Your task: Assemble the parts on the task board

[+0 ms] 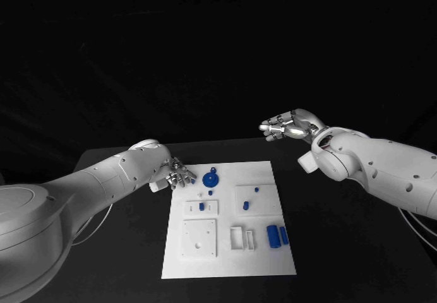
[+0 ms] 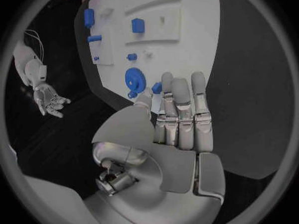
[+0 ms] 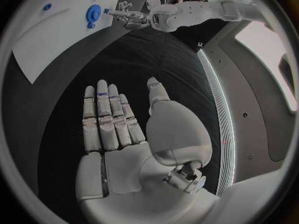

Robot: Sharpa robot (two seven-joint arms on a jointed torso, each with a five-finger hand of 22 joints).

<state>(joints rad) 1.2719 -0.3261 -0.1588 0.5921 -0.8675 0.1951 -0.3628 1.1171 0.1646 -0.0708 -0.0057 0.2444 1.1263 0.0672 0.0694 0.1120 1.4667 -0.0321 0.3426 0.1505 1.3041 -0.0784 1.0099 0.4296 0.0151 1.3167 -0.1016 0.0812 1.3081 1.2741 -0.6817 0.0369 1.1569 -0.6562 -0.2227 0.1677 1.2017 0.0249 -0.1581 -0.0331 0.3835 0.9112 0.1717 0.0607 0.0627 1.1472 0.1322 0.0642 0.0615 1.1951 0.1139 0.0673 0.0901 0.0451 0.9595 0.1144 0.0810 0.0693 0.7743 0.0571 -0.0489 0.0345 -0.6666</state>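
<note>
Two blue cylinders lie nearest on the white task board; left hand spread empty beside a round blue disc, right hand open, far right.

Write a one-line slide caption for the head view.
Left hand hovers open at the task board's far-left corner beside a round blue part; right hand waits open beyond it.

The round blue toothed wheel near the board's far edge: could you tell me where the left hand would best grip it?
Probably at its rim, from above: the round blue toothed wheel seems to lie flat on the white task board, so only its edge offers purchase. The left hand, open, hovers beside it.
</note>
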